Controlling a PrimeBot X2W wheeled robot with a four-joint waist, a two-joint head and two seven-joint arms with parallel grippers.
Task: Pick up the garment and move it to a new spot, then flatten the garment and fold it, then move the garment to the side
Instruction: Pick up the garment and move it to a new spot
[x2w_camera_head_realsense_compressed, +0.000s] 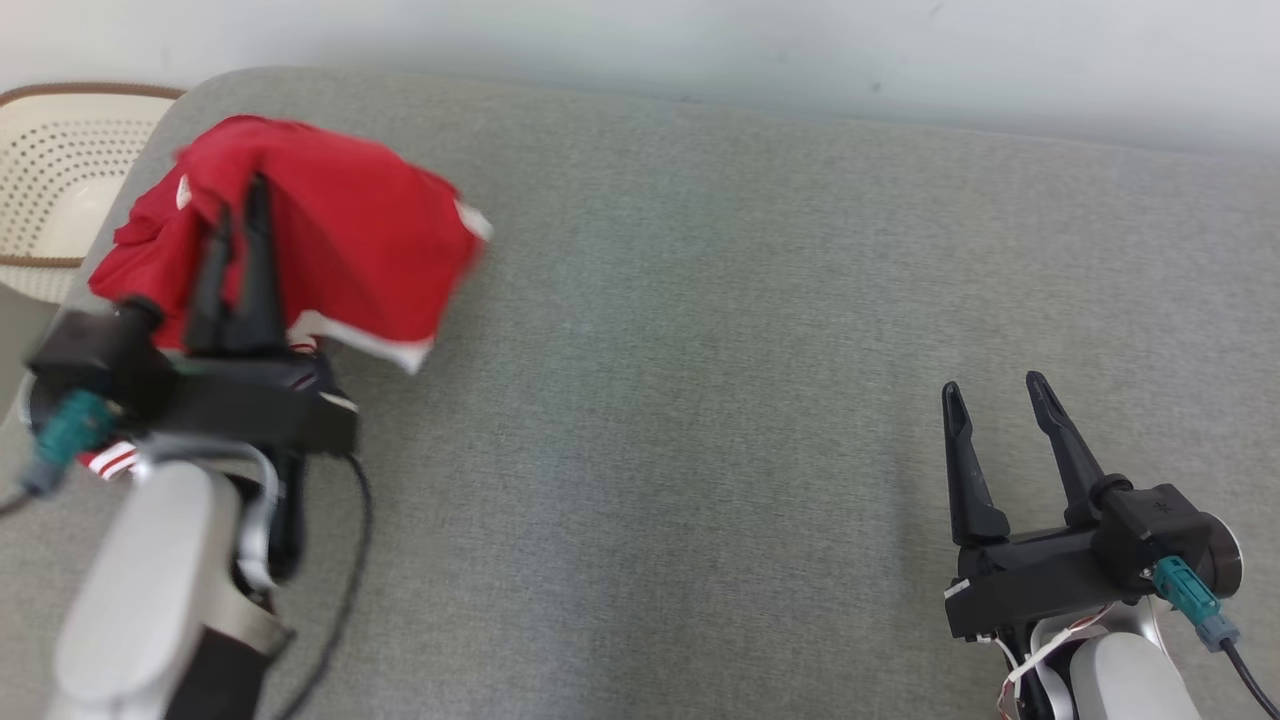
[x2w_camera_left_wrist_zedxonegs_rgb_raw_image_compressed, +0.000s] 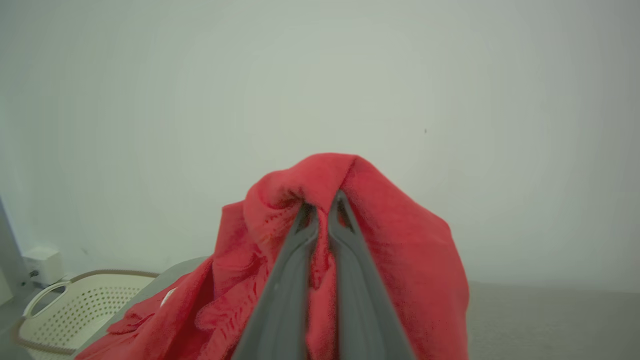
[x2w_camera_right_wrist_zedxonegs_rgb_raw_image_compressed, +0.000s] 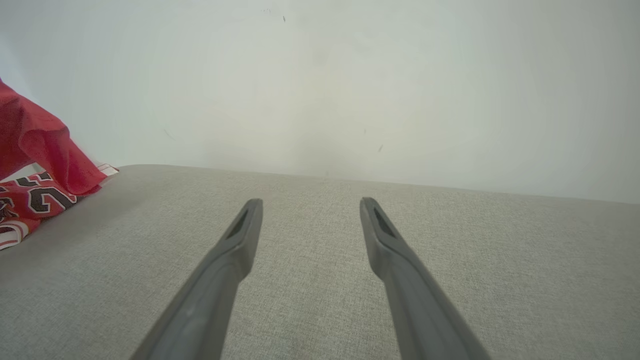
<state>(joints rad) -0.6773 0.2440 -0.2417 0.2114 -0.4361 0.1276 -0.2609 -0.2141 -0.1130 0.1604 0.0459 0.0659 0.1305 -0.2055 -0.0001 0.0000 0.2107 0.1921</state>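
Note:
The garment (x2w_camera_head_realsense_compressed: 340, 230) is a red jersey with white trim, bunched and hanging above the far left of the grey cushion. My left gripper (x2w_camera_head_realsense_compressed: 240, 200) is shut on its cloth, which drapes over both fingers. The left wrist view shows the red garment (x2w_camera_left_wrist_zedxonegs_rgb_raw_image_compressed: 410, 250) folded over my left gripper (x2w_camera_left_wrist_zedxonegs_rgb_raw_image_compressed: 322, 200), with cloth pinched between the two fingers. At the left edge of the right wrist view the garment (x2w_camera_right_wrist_zedxonegs_rgb_raw_image_compressed: 35, 165) hangs with black lettering on its lower part. My right gripper (x2w_camera_head_realsense_compressed: 995, 385) stands open at the lower right, over bare cushion, and its fingertips (x2w_camera_right_wrist_zedxonegs_rgb_raw_image_compressed: 310, 202) hold nothing.
A grey fabric cushion (x2w_camera_head_realsense_compressed: 750, 350) spreads across the scene, ending at a pale wall (x2w_camera_head_realsense_compressed: 700, 40) behind. A cream perforated laundry basket (x2w_camera_head_realsense_compressed: 55, 180) with a brown rim stands off the cushion's far left corner, also as the basket (x2w_camera_left_wrist_zedxonegs_rgb_raw_image_compressed: 75, 305) in the left wrist view.

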